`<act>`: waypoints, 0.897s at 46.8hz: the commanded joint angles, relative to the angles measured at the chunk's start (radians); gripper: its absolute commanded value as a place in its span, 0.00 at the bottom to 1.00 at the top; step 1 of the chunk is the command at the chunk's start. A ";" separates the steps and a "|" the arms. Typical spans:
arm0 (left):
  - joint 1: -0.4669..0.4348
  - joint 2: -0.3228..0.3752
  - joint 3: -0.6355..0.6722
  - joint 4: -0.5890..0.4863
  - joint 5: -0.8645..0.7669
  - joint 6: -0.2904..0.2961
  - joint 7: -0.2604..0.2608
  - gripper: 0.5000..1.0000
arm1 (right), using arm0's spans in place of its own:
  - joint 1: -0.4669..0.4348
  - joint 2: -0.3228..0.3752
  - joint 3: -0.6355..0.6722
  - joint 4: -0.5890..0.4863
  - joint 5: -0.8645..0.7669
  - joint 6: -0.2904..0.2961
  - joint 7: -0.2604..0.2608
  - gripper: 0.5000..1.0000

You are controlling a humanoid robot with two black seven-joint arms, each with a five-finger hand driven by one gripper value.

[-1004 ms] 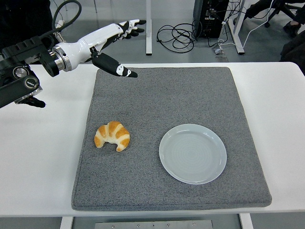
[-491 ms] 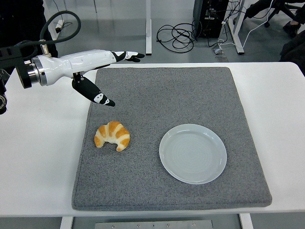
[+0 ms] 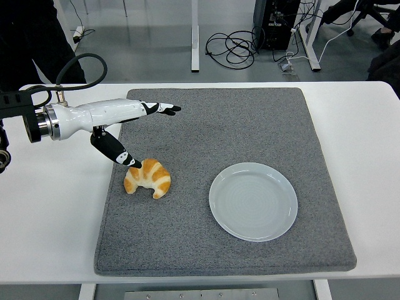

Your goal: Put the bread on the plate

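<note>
From my station: bare grey mat (image 3: 250,125) between croissant (image 3: 147,178) and plate (image 3: 253,201), nothing in that lane. My left hand (image 3: 128,128) hangs over the mat's left edge, thumb tip at the croissant. Mat's far half open.

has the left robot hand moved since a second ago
Yes. The left robot hand has come down and toward the near edge, from the mat's far left corner to just beside the croissant.
</note>
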 commanded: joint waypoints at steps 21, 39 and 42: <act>0.106 -0.059 0.073 0.001 0.178 0.091 0.077 0.95 | 0.000 0.000 0.000 0.001 0.000 0.000 0.000 1.00; 0.128 -0.097 0.077 0.049 0.253 0.197 0.078 0.94 | 0.000 0.000 0.000 0.001 0.000 0.000 0.000 1.00; 0.137 -0.099 0.077 0.059 0.259 0.201 0.078 0.94 | 0.000 0.000 0.000 0.001 0.000 0.000 0.000 1.00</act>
